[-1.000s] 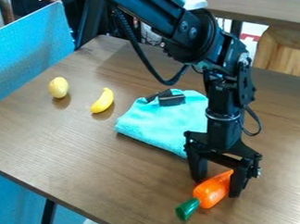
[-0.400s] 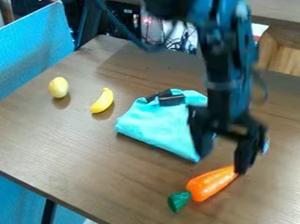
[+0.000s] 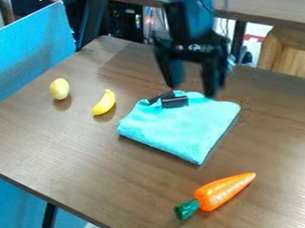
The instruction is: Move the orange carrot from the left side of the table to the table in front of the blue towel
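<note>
Claw (image 3: 193, 88) spread over the cloth's (image 3: 187, 126) far edge.
Its two fingers stand apart, near two black pieces (image 3: 174, 102) that lie on the cloth, towards its far side; the cloth lies folded on the desk (image 3: 87, 146). The carrot (image 3: 224, 191) lies just beyond the cloth's near corner, green end (image 3: 186, 209) pointing to the view's lower left. The banana (image 3: 104, 102) is left of the cloth, the yellow oval (image 3: 59, 89) farther left.

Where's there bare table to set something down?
Bare brown wood: left of the glossy orange carrot, below the curved yellow banana, right of the folded turquoise cloth. Crowded: the cloth's far edge, where small black pieces lie and the black two-fingered hand hangs.
</note>
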`<state>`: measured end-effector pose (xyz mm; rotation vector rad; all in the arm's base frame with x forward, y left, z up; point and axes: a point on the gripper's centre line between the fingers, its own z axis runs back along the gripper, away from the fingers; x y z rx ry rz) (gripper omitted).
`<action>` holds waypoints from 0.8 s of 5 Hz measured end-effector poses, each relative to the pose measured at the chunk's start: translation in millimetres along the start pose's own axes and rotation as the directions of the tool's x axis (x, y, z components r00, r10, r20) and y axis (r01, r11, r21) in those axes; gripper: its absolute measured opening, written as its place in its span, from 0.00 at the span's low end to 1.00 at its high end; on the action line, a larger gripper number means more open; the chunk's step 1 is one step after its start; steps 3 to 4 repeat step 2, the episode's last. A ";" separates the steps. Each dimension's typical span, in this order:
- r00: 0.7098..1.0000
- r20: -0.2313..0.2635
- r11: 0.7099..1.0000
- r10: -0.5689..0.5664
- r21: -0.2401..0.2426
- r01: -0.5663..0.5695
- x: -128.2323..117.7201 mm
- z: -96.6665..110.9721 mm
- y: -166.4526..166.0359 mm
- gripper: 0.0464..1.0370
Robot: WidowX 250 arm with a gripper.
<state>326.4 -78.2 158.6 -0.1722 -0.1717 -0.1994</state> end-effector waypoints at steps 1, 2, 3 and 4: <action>0.999 -0.046 0.997 0.013 0.079 -0.009 13.0 -8.5 43.3 0.97; 0.995 -0.096 0.994 0.006 0.105 0.004 19.8 -22.4 59.4 0.97; 0.995 -0.096 0.994 0.006 0.105 0.004 19.8 -22.4 59.4 0.97; 0.995 -0.096 0.994 0.006 0.105 0.004 19.8 -22.4 59.4 0.97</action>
